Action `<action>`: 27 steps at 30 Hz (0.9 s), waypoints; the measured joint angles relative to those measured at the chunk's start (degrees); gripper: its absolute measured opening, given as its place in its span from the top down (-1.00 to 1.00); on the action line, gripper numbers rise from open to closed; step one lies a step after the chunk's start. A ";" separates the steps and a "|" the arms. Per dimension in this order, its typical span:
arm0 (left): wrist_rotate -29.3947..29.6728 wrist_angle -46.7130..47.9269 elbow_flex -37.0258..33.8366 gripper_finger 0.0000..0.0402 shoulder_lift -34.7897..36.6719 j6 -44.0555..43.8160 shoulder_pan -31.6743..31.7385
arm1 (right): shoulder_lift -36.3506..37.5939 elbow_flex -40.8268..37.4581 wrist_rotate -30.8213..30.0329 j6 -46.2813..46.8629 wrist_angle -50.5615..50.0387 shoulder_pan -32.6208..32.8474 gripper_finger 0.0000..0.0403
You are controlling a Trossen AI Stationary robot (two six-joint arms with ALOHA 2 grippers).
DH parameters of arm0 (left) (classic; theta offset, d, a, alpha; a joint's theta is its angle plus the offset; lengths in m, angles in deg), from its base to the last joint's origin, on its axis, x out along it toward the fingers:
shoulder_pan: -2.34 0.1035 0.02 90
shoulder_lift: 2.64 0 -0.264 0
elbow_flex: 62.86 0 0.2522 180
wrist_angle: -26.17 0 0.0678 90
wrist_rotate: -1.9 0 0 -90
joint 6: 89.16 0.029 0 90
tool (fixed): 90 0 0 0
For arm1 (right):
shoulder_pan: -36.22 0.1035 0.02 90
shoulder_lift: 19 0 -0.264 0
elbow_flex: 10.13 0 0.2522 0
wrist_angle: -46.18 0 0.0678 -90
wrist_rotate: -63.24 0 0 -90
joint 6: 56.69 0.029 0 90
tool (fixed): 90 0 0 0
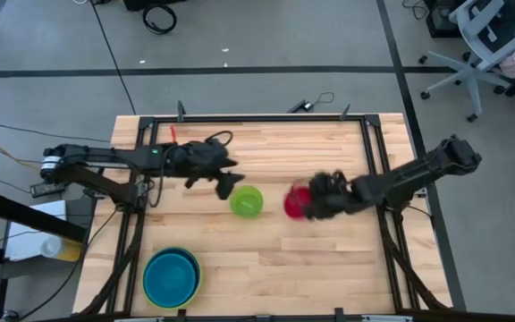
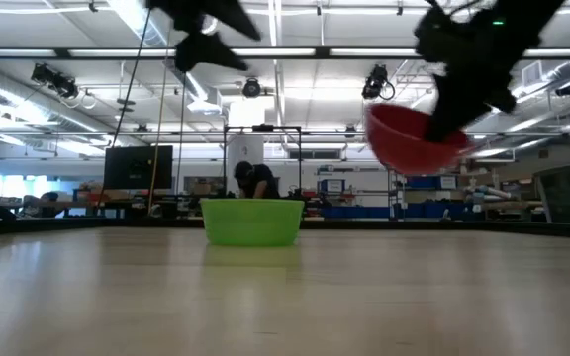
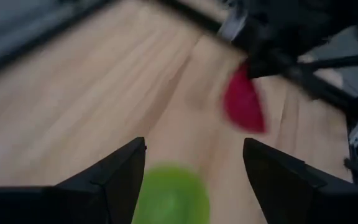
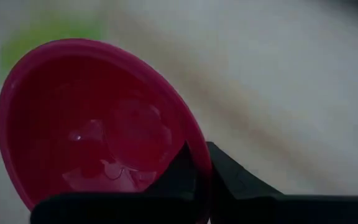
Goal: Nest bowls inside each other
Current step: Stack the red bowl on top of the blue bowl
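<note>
A small red-pink bowl (image 2: 409, 140) hangs tilted above the table with my right gripper (image 1: 313, 205) shut on it, right of centre. A small green bowl (image 1: 246, 200) rests on its base at mid-table, just left of the red one. My left gripper (image 1: 230, 185) hovers open above and just left of the green bowl, touching nothing; in its wrist view the green bowl (image 3: 169, 196) shows between the open fingers. A stack of larger bowls (image 1: 172, 277), teal-blue inside with a lime-green rim showing, sits at the near left. My right gripper pinches the red bowl's rim (image 4: 194, 163) with one finger inside the bowl and one outside. The fingers come slanting down from the table's right. The bowl is lifted clear of the table and tilted, its opening turned partly sideways (image 2: 384, 119).
Dark frame rails (image 1: 374, 161) run along the table's left, right and far edges. Bare wood lies in the near right part of the table (image 1: 329, 277).
</note>
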 joint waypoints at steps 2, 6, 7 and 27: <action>-0.10 -7.38 0.00 -0.34 -2.86 3.96 0.74 | -0.86 2.31 -7.12 0.51 0.61 -3.48 0.91; -0.01 -19.93 -0.02 -0.34 -7.72 7.87 2.70 | -2.77 6.34 -15.77 -1.42 3.13 -8.78 0.91; 0.05 -21.71 0.00 -0.34 -8.75 8.11 3.27 | -3.20 7.30 -17.30 -2.75 4.11 -9.81 0.91; 8.76 -22.19 0.07 0.44 -14.61 8.41 7.80 | -9.18 17.72 -15.22 -31.13 21.89 -15.75 0.78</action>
